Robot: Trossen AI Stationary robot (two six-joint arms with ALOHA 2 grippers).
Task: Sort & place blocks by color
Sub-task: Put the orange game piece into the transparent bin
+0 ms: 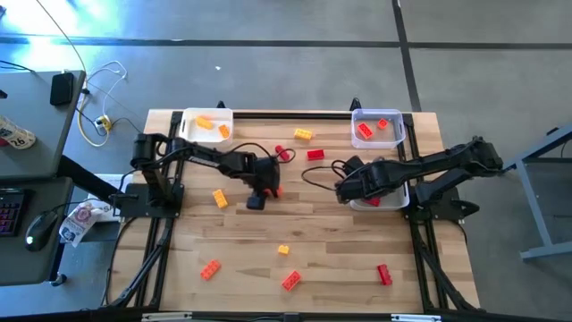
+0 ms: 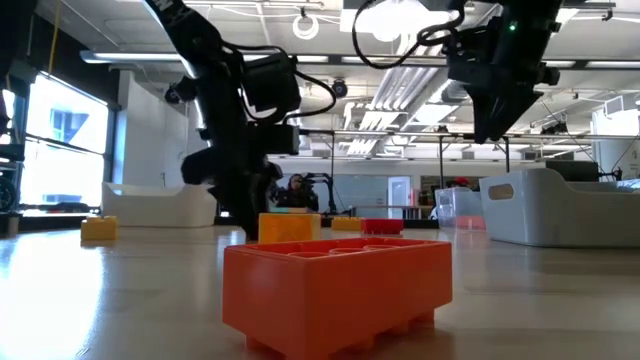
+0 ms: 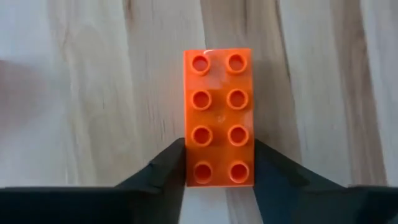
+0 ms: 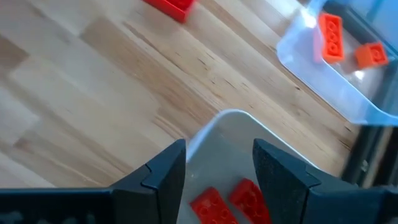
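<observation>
Orange block [image 3: 219,118], end between fingers [image 3: 163,169]

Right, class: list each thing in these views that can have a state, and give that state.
Left end effector: shut on the orange block.
Orange block: flat on the table, studs up, gripped at one end.
Right end effector: open, empty, over the white tray.
White tray: holds two red blocks.
Clear tray: holds two blocks.
Table: loose blocks scattered.
</observation>
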